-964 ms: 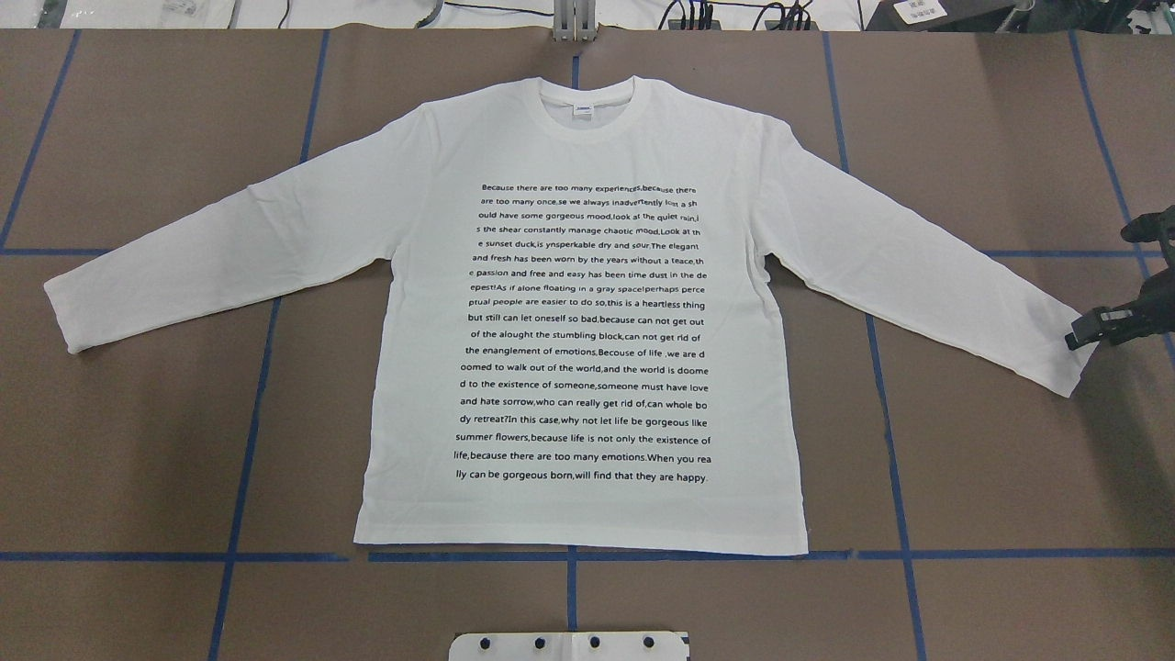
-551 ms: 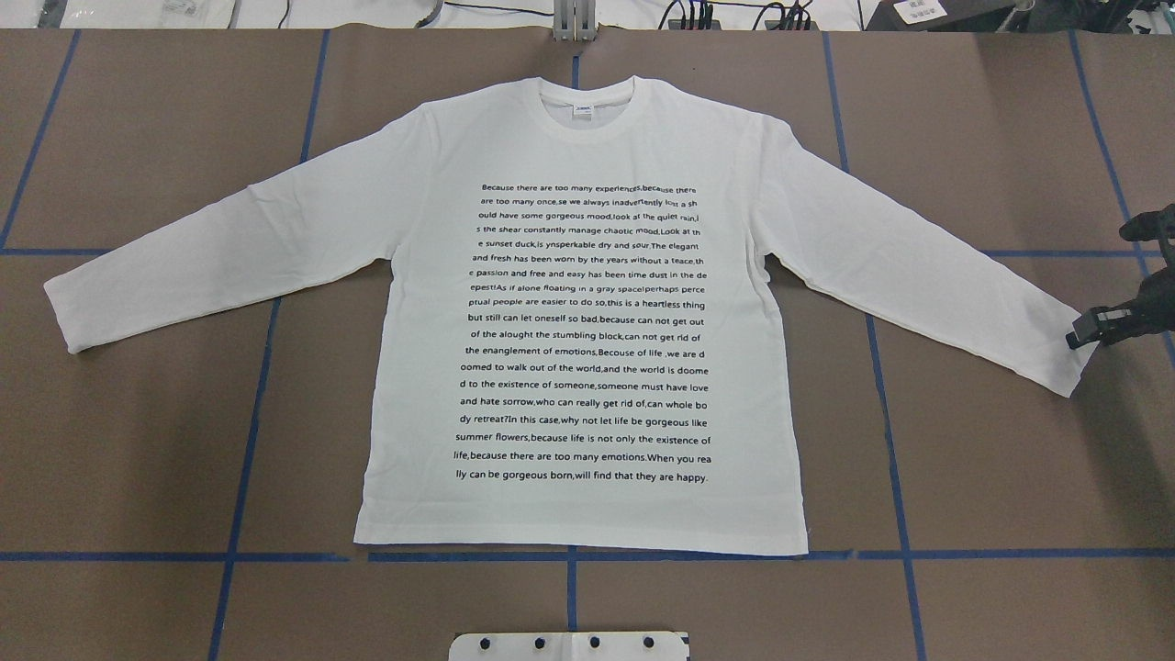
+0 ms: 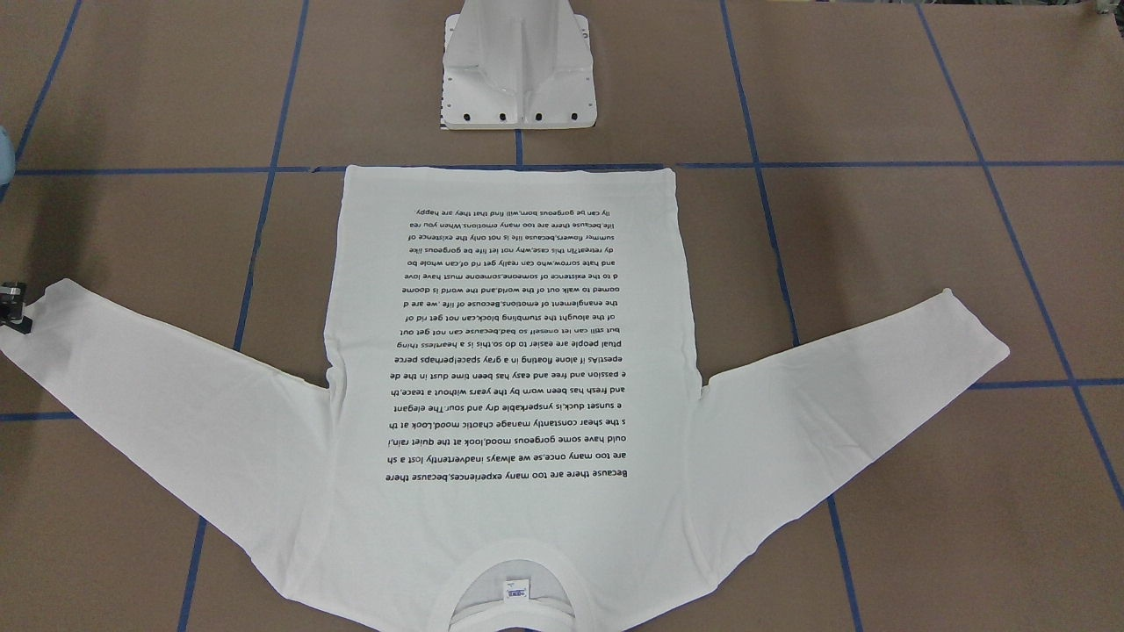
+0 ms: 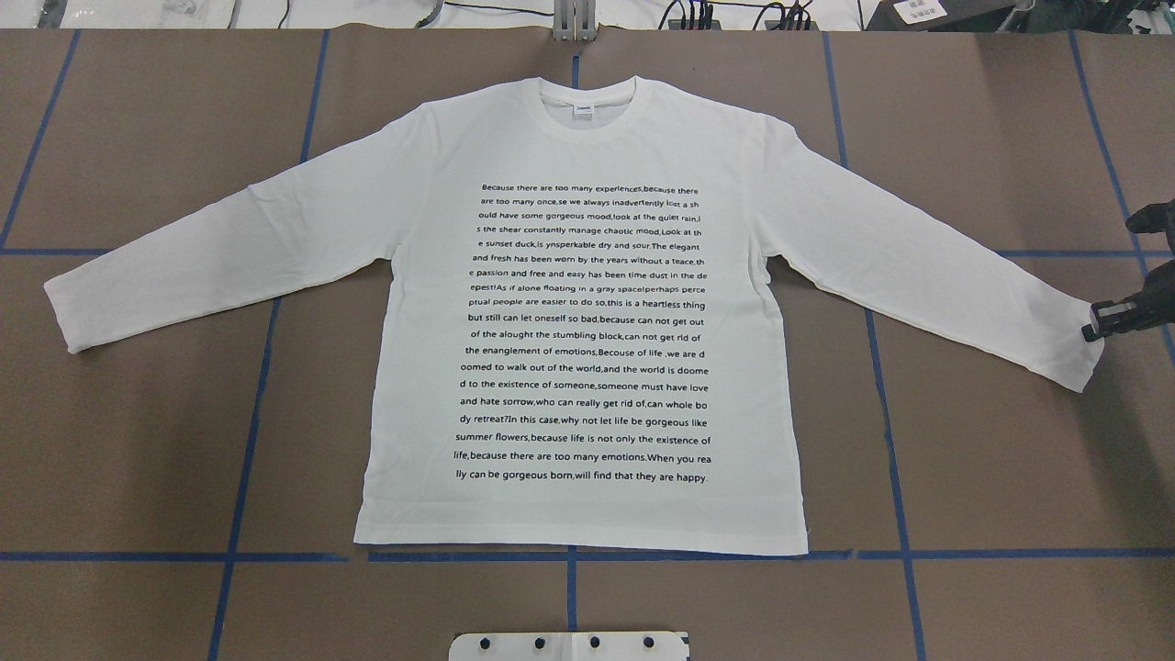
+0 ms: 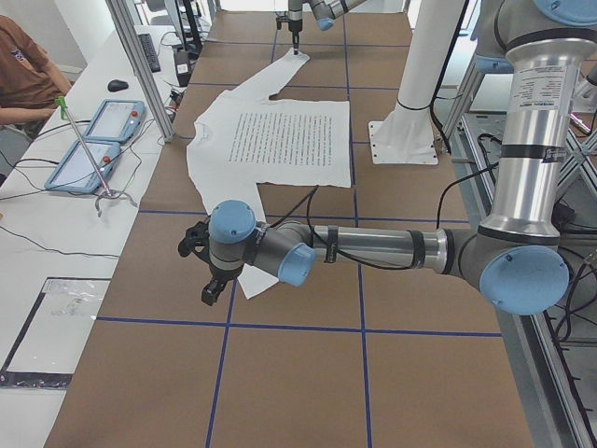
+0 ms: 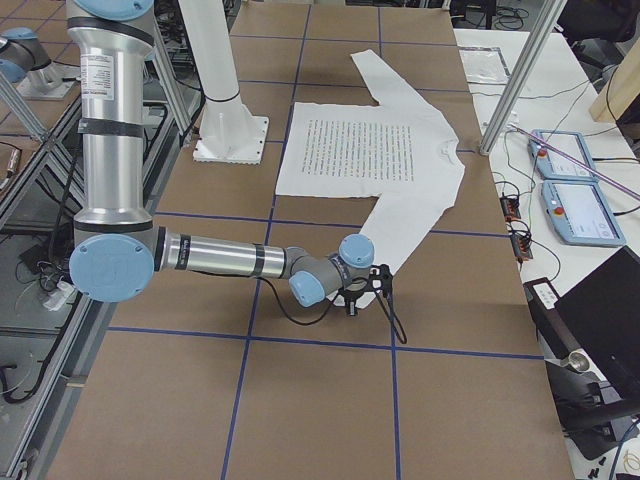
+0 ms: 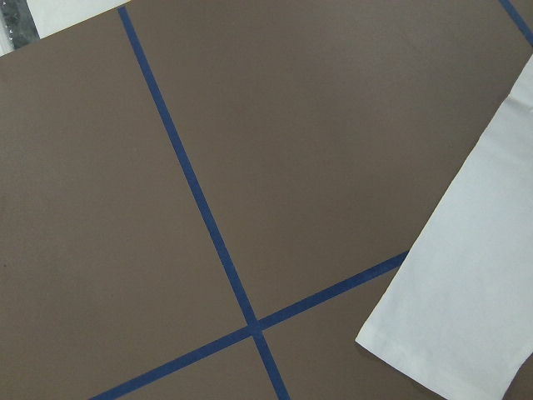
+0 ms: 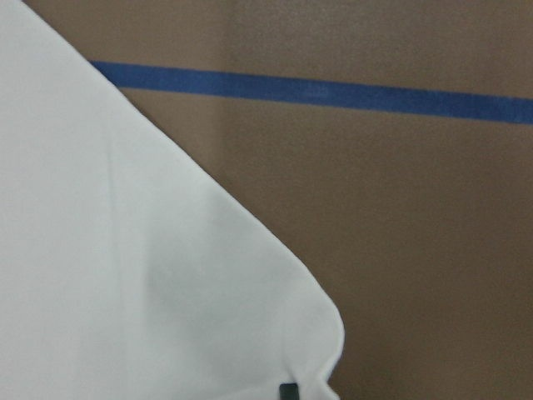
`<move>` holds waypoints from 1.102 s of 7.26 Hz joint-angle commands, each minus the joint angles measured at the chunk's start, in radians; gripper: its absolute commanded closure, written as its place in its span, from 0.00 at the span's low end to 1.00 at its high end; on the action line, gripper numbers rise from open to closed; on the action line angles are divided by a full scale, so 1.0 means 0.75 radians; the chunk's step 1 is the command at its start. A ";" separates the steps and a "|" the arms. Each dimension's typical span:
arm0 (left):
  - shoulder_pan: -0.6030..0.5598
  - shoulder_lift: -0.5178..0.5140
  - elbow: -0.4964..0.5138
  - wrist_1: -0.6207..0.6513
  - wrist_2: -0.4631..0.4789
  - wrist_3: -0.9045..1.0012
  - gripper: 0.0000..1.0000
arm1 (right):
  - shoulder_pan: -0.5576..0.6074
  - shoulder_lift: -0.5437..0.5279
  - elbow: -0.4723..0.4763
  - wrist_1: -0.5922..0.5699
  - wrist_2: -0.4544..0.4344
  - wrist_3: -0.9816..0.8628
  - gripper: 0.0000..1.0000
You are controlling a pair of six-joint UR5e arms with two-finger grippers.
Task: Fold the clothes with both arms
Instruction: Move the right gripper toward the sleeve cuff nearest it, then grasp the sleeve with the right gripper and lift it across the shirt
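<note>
Shirt (image 4: pixel 587 138) flat on table (image 4: pixel 138 459), print up, sleeves spread. Right gripper (image 4: pixel 1094 325) at right cuff (image 4: pixel 1074 363), left gripper (image 5: pixel 211 291) near left cuff (image 7: pixel 433 350); the right is closed on the cuff, the left open. Risk: an edge-only pinch slips or drags the shirt askew.

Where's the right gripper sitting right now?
In the overhead view, the right gripper is at the far right edge, at the sleeve cuff of the white T-shirt.
</note>
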 commanded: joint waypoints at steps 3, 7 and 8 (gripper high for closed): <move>0.001 -0.002 0.000 0.000 0.000 -0.002 0.00 | 0.027 0.094 0.311 -0.229 0.001 0.016 1.00; -0.001 0.000 0.018 -0.002 -0.002 -0.002 0.00 | 0.010 0.652 0.323 -0.554 0.146 0.430 1.00; -0.001 -0.002 0.016 -0.002 0.000 -0.006 0.00 | -0.016 0.766 0.299 -0.544 0.145 0.544 1.00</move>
